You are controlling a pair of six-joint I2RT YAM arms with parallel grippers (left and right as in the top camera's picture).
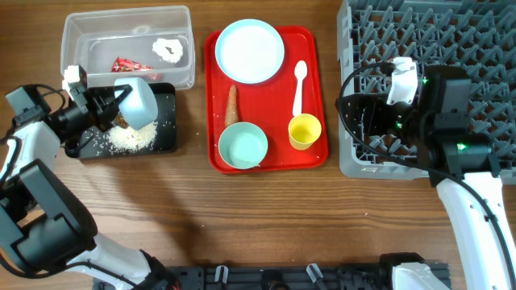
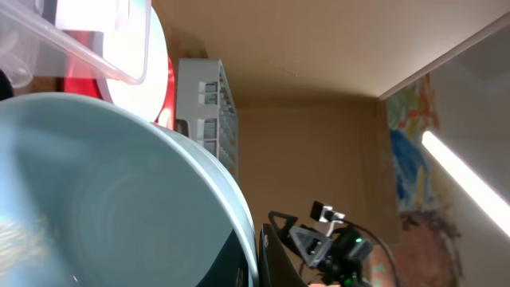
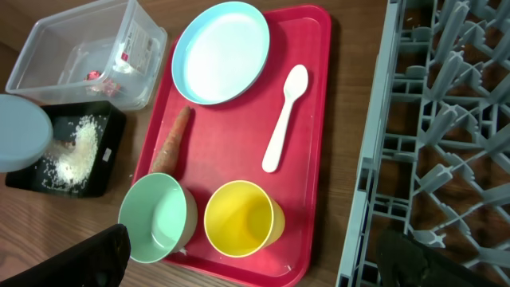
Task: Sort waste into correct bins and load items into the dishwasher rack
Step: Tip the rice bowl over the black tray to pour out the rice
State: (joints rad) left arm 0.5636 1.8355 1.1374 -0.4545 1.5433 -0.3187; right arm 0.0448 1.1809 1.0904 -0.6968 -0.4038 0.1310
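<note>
**Bowl tipped over black bin; rack lies far R**

L gripper (image 1: 115,105) is clamped on the edge of the light-blue bowl (image 1: 139,101). It holds the bowl tilted above the black bin (image 1: 168,95), mouth facing down & toward the near side. Rice (image 1: 133,138) lies piled in that bin right under the mouth. In the L wrist view the bowl fills the lower left of the frame, and the fingertips can be seen at its rim.

Key relation: the rack (image 1: 451,40) lies well apart to the R of the held bowl, w/ the whole red tray (image 1: 314,36) between. R gripper (image 1: 352,113) is much nearer, hovering at the rack's L edge. Its fingers (image 3: 103,255) are spread wide w/ nothing between them.

Judgement: tipping looks about done, so next comes letting go of the bowl near the bin.

Other candidate is the carrot (image 1: 231,105), on the tray btw plate (image 1: 250,50) & mint bowl (image 1: 243,145). Its long axis runs far-to-near, thin tip toward the plate. It sits roughly btw both arms
</note>
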